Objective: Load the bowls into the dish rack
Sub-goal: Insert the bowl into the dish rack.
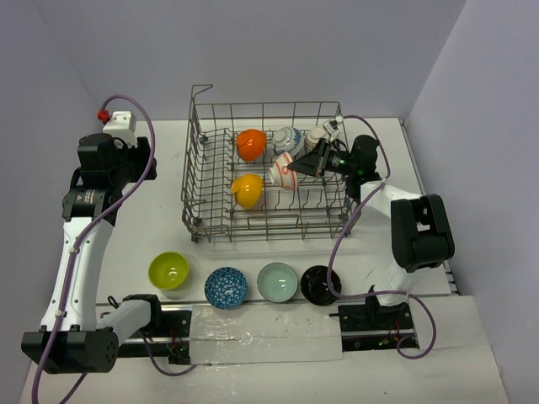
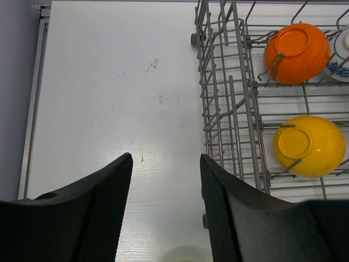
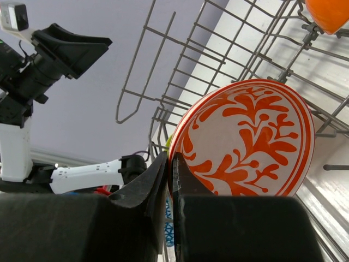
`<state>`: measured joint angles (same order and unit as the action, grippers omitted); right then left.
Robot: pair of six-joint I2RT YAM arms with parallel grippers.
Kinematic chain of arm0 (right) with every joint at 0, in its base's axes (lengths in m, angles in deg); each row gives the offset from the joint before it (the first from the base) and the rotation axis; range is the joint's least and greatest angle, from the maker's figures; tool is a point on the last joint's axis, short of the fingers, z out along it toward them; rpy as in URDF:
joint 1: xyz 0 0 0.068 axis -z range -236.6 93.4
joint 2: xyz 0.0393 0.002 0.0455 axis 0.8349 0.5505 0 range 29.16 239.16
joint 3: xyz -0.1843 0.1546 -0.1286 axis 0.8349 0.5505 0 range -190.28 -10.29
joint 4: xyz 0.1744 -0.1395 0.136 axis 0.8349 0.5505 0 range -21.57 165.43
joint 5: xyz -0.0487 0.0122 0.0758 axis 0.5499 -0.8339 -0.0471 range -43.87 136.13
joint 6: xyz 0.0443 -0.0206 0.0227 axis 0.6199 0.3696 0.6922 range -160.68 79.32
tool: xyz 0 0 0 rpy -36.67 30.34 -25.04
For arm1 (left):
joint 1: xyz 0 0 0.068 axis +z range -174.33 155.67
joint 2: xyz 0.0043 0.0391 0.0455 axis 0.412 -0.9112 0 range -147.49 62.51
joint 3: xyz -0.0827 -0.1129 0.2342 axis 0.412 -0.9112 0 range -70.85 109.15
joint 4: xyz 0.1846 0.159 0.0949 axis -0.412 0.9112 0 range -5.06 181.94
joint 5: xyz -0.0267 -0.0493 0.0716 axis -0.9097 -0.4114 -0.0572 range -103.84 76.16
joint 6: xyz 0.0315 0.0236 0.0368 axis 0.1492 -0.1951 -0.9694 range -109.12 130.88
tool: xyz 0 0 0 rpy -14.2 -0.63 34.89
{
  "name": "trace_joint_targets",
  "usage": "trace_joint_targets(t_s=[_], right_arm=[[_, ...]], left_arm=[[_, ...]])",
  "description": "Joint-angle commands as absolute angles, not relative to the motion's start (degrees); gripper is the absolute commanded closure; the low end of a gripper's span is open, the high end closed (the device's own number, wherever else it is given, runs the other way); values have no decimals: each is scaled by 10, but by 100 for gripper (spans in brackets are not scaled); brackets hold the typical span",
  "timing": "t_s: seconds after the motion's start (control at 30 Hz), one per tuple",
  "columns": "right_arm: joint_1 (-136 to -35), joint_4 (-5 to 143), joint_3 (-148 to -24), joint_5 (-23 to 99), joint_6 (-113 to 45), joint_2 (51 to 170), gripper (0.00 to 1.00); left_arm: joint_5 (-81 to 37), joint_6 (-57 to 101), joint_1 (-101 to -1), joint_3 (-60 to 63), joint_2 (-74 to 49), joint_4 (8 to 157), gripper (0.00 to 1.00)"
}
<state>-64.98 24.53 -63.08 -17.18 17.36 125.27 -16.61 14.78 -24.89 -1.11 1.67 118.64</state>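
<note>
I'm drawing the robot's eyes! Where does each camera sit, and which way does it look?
Top external: high behind the robot, looking down on the table and dish rack; left arm and right arm show.
Left wrist: on the left arm, looking down at table beside the rack; open left gripper at bottom.
Right wrist: on the right arm, looking sideways across the rack; right gripper pinches the red-and-white bowl.
Shared: orange bowl in all three.

Bright, even light, soft shadows; wrist-view foregrounds seem slightly blurred.
</note>
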Motion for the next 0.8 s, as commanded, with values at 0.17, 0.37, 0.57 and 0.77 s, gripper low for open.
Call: trace_joint_targets(t_s=[0.17,0.37,0.57,0.77], right_arm=[[-653,277,-614,-173,96,1214,100],[-653,329,-607,-165,54,1199,100],[-651,374,-610,-157,17,1186,100],[-642,385,-626,-169,11,1212,100]], left_arm=[[-172,151,-245,-20,36,1164,41],[-176,150,-245,-26,42,1162,41],[-179,149,-245,-31,48,1161,41],[-184,150,-245,-26,42,1161,41]])
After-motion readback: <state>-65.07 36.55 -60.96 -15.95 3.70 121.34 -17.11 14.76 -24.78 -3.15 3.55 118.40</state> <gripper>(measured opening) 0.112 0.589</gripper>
